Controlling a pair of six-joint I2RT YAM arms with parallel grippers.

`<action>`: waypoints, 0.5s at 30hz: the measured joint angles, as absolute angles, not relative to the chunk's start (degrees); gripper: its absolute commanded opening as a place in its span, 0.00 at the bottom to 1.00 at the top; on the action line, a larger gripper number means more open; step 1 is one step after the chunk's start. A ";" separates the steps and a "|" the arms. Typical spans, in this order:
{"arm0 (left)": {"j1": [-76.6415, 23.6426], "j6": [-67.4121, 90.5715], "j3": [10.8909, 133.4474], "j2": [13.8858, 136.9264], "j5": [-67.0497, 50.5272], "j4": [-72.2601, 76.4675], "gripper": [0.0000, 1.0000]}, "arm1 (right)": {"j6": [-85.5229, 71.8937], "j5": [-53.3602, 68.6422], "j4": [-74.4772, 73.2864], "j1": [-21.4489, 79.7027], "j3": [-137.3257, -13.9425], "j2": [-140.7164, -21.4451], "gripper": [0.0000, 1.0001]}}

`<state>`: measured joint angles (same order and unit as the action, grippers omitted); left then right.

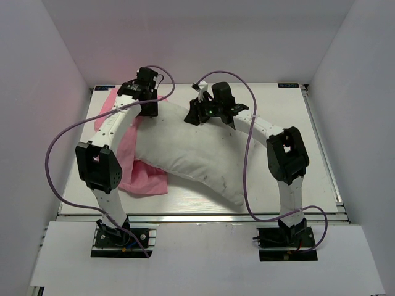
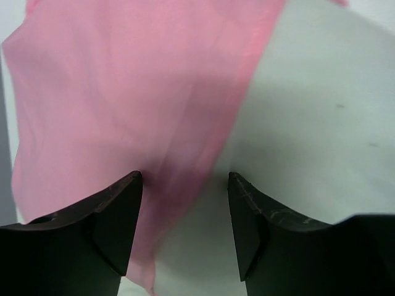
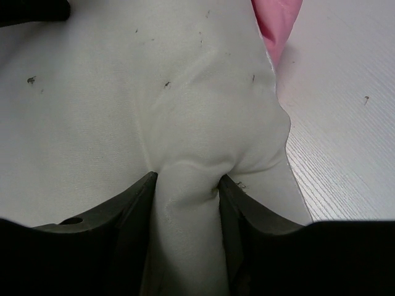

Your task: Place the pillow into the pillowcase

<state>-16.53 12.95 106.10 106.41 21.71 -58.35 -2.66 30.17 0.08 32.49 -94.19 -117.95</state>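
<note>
- Top view: the pillow [image 1: 191, 151] lies slantwise across the table [image 1: 296, 123], from upper centre down to lower right.
  - The pillowcase [image 1: 145, 179] is crumpled at the left. The pillow and the left arm cover part of it, and a bit of pink shows again at the upper left.
  - The left gripper [image 1: 147, 106] sits at the pillow's upper left end and the right gripper [image 1: 199, 115] at its upper edge.
  - Purple cables [image 1: 55, 154] loop beside both arms.
- Left wrist view: the left gripper [image 2: 185, 179] has its dark fingers [image 2: 117, 209] standing wide apart, pinching nothing.
  - The pillowcase [image 2: 123, 92] fills the upper left, and its slanting edge runs down between the fingers.
  - The speckled pillow [image 2: 321, 123] fills the right. The top view hides this edge under the arm.
- Right wrist view: the right gripper [image 3: 185, 179] is clamped on a bulging fold of the pillow [image 3: 123, 92].
  - A scrap of pillowcase [image 3: 278, 18] shows at the upper right, with bare table [image 3: 345, 123] to the right.
  - What the dark shape at the upper left is cannot be told.
</note>
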 measured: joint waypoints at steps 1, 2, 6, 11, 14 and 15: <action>-16.51 12.95 105.38 106.45 23.20 -58.41 0.66 | -2.68 30.17 0.08 32.49 -94.19 -117.95 0.48; -16.51 12.97 104.71 106.59 24.84 -58.67 0.65 | -2.68 30.17 0.08 32.51 -94.19 -117.95 0.48; -16.53 13.13 104.53 107.15 29.82 -59.22 0.58 | -2.63 30.17 0.10 32.64 -94.19 -117.95 0.48; -16.51 13.41 106.50 107.57 32.77 -60.16 0.37 | -2.52 30.17 0.08 32.67 -94.19 -117.95 0.48; -16.51 13.63 108.49 107.57 33.17 -60.40 0.16 | -2.44 30.13 0.05 32.67 -94.19 -117.95 0.48; -16.51 13.54 108.97 107.57 33.10 -60.36 0.10 | -2.42 30.09 -0.01 32.71 -94.28 -117.95 0.45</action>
<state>-16.51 13.54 108.97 107.57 33.10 -60.36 -2.42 30.09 -0.01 32.71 -94.28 -117.95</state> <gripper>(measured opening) 0.188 0.481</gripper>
